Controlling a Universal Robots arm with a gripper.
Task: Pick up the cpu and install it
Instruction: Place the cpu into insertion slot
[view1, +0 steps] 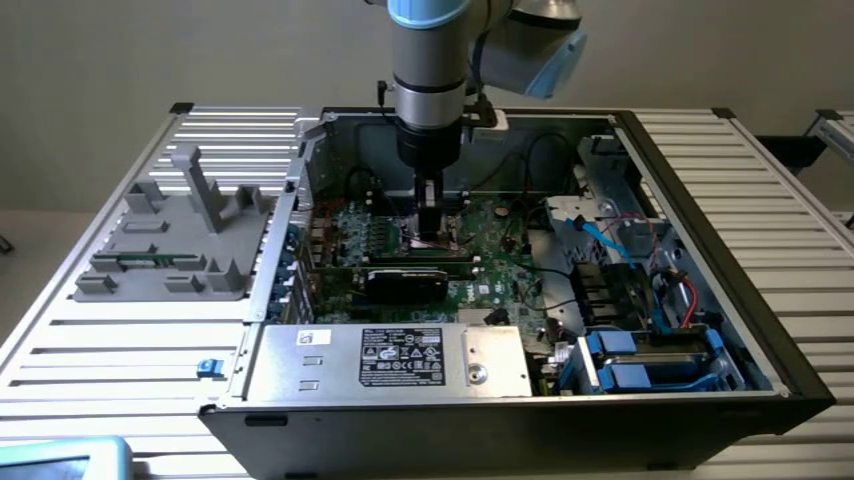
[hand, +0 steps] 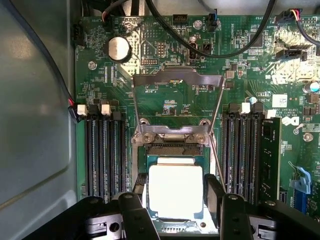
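Here the cpu (hand: 176, 192) sits between the jaws, seemingly gripped at both edges.

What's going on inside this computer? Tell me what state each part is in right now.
computer case: side open, insides exposed.
load plate: swung up, open.
cpu: held flat above the socket, metal top up.
gripper: shut on the cpu's two opposite edges.
memory module: seated in its slot.
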